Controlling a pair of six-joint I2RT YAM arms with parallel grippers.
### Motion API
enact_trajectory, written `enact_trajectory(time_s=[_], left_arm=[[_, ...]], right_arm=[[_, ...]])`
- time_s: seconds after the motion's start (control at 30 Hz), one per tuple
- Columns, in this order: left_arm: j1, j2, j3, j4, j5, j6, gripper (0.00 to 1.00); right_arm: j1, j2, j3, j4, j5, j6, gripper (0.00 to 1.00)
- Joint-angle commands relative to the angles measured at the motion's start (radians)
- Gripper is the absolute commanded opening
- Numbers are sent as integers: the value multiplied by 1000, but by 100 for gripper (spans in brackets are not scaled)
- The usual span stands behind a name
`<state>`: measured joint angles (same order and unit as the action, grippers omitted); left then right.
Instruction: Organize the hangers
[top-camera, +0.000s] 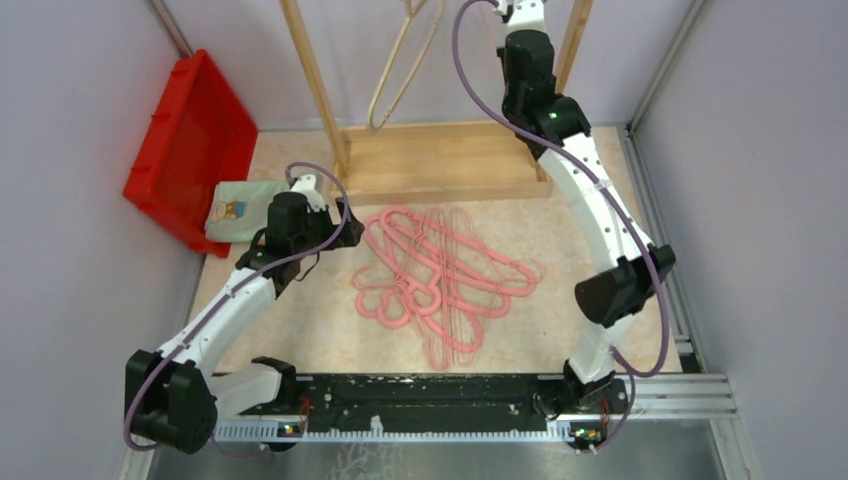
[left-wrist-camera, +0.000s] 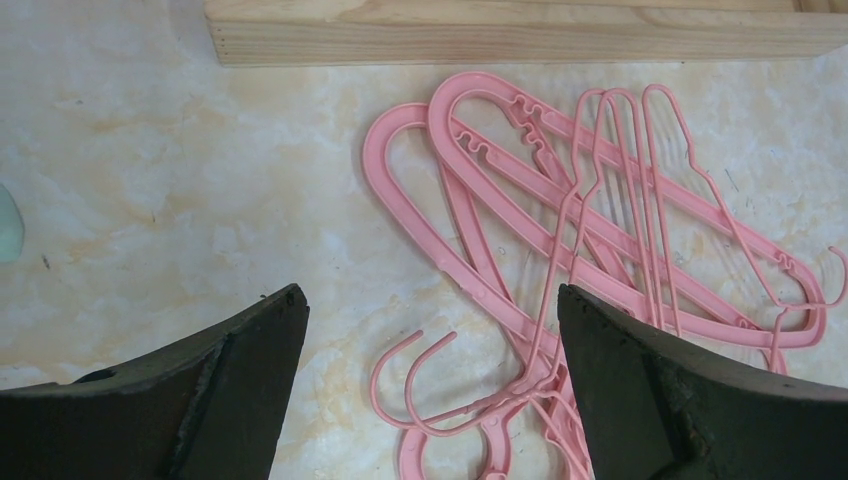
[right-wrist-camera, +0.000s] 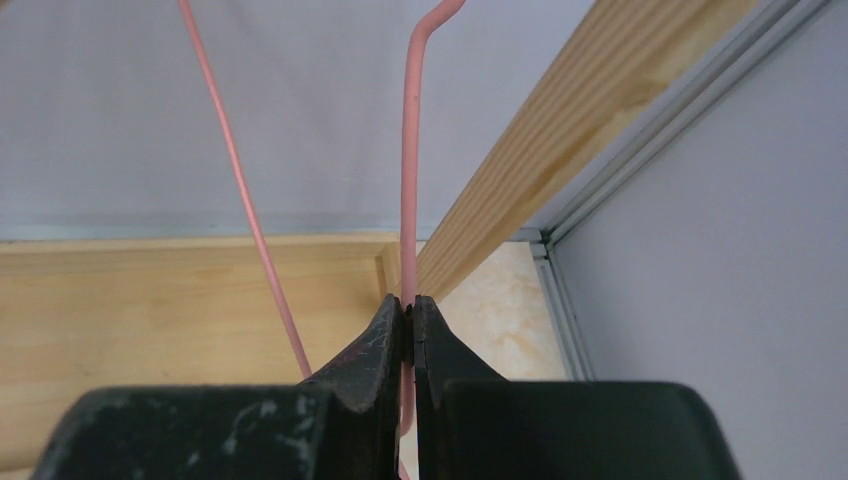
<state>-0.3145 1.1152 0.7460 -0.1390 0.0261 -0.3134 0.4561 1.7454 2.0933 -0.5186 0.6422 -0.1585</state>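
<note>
A pile of pink hangers (top-camera: 440, 270), thin and thicker ones tangled, lies on the marbled table in front of the wooden rack. My left gripper (top-camera: 335, 215) hovers open over the pile's left edge. In the left wrist view the gripper (left-wrist-camera: 430, 310) has its fingers (left-wrist-camera: 230, 380) wide apart, with two thin hooks (left-wrist-camera: 420, 375) of the pile (left-wrist-camera: 560, 200) between them. My right gripper (top-camera: 520, 8) is raised high by the rack's right post. In the right wrist view it (right-wrist-camera: 408, 305) is shut on a thin pink hanger (right-wrist-camera: 410, 150). A beige hanger (top-camera: 400, 70) hangs on the rack.
The wooden rack base (top-camera: 445, 160) stands at the back, with upright posts (top-camera: 310, 70) left and right. A red bin (top-camera: 190, 130) leans at the far left, a folded printed cloth (top-camera: 240, 210) beside it. Grey walls close in both sides.
</note>
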Motion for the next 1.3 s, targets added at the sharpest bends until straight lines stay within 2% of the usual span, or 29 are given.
enact_trajectory(time_s=[0.0,0.17,0.33,0.47,0.67,0.9,0.93,1.0,1.1,1.27], left_arm=[[-6,-21,-19,9,-21,22,100],[-5,-15,-21,22,-37,32,100],[-4,8,-12,27,-43,38,100],[-5,32,-4,30,-42,38,100],[-5,80,24,37,-29,42,100],[-5,123,65,32,-14,50,100],[-5,126,67,31,-11,50,100],[-5,129,68,29,-7,49,100],[-5,127,64,29,-9,49,100],[-5,119,60,32,-10,52,100]], right_arm=[[4,73,155,116,60,-103,0],[-12,169,298,127,75,-135,0],[-48,221,336,126,61,-123,0],[-91,253,344,57,24,-71,0],[-116,256,262,-2,11,-27,0],[-129,159,105,11,49,18,1],[-128,138,77,12,41,23,8],[-128,87,24,12,25,46,31],[-128,-7,-74,32,3,69,57],[-128,-169,-181,29,-41,113,79]])
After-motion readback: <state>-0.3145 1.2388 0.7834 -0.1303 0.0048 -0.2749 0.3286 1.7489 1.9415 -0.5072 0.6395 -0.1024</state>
